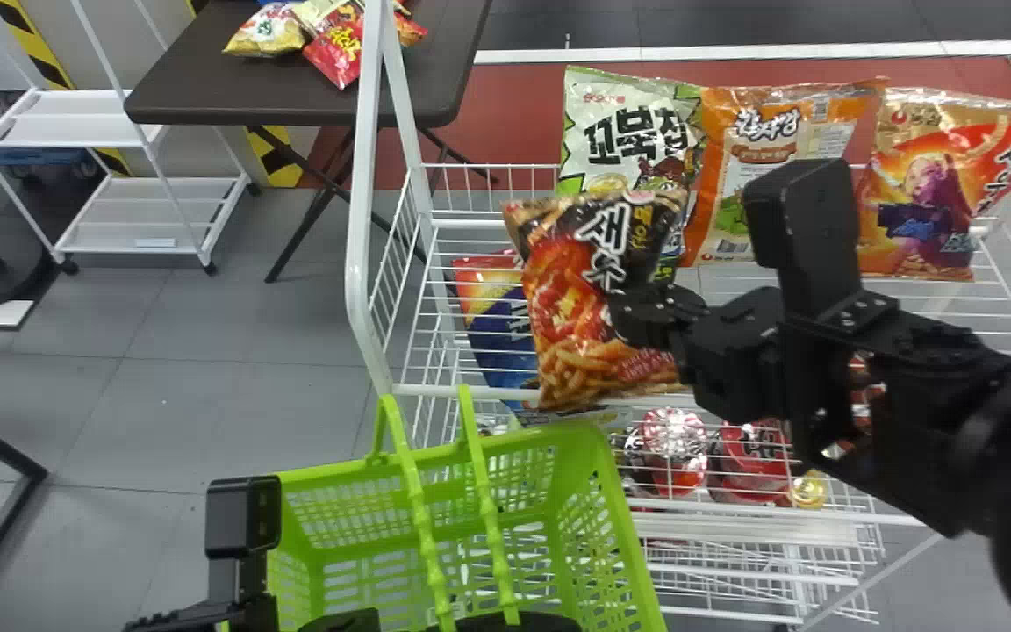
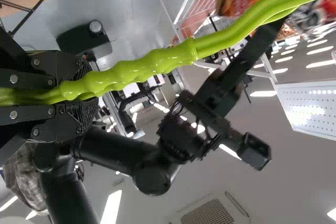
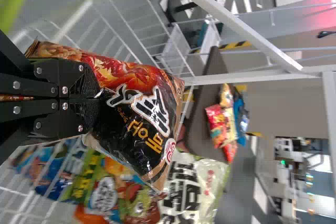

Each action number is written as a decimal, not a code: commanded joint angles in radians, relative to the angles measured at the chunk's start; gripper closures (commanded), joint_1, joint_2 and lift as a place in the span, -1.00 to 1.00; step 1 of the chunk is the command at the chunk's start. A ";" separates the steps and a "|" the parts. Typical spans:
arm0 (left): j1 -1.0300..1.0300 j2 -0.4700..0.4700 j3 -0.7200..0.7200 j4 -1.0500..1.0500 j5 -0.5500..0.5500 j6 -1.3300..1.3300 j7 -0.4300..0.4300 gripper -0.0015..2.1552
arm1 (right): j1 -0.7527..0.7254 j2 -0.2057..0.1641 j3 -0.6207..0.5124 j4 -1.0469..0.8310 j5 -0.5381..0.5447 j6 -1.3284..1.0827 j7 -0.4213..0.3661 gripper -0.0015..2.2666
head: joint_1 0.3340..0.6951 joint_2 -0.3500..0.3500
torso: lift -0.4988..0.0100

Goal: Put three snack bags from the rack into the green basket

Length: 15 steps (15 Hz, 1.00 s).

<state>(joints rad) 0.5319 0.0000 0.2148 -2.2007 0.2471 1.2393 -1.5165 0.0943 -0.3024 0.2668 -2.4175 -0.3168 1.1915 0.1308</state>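
At eight o'clock in my head view, my left hand [image 2: 84, 95] is closed around the handles [image 2: 157, 62] of the green basket [image 1: 624, 522], which opens at six o'clock. I can't confirm any of the three bags as delivered; the basket's near end runs out of my sight. A blue bag [image 1: 497, 342] sits on the rack [image 1: 369, 167], just left of centre. Near the centre, my right hand [image 3: 86, 97] pinches the black-and-orange snack bag [image 1: 576, 298], fingers nearly together, above the rack's front. I judge the grasp done, the drop towards seven o'clock still to do. Three upright bags [image 1: 756, 180] wait around two o'clock, so there are plenty to choose from.
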 commanded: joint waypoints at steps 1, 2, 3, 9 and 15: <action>-0.015 -0.003 -0.005 0.009 -0.006 0.009 0.003 0.99 | 0.027 -0.021 -0.070 -0.092 -0.047 0.118 0.000 0.98 | 1.00 0.07 | 0.96; -0.018 -0.003 -0.005 0.010 -0.006 0.012 0.006 0.99 | 0.033 -0.024 -0.098 -0.117 -0.077 0.167 0.001 0.98 | 1.00 0.01 | 0.96; -0.018 -0.003 -0.005 0.012 -0.006 0.012 0.012 0.99 | 0.039 -0.029 -0.136 -0.140 -0.145 0.219 0.006 0.98 | 1.00 -0.03 | 0.96; -0.024 -0.003 -0.032 0.013 0.006 0.015 0.041 0.99 | 0.090 -0.003 -0.086 -0.157 -0.235 0.357 0.029 0.98 | 1.00 -0.09 | 0.96; -0.024 -0.003 -0.041 0.007 0.029 0.021 0.044 0.99 | 0.117 0.025 0.017 -0.057 -0.251 0.336 0.036 0.96 | 1.00 0.20 | 0.96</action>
<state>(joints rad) 0.5077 0.0000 0.1740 -2.1927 0.2701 1.2590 -1.4726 0.2072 -0.2791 0.2531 -2.4987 -0.5714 1.5303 0.1661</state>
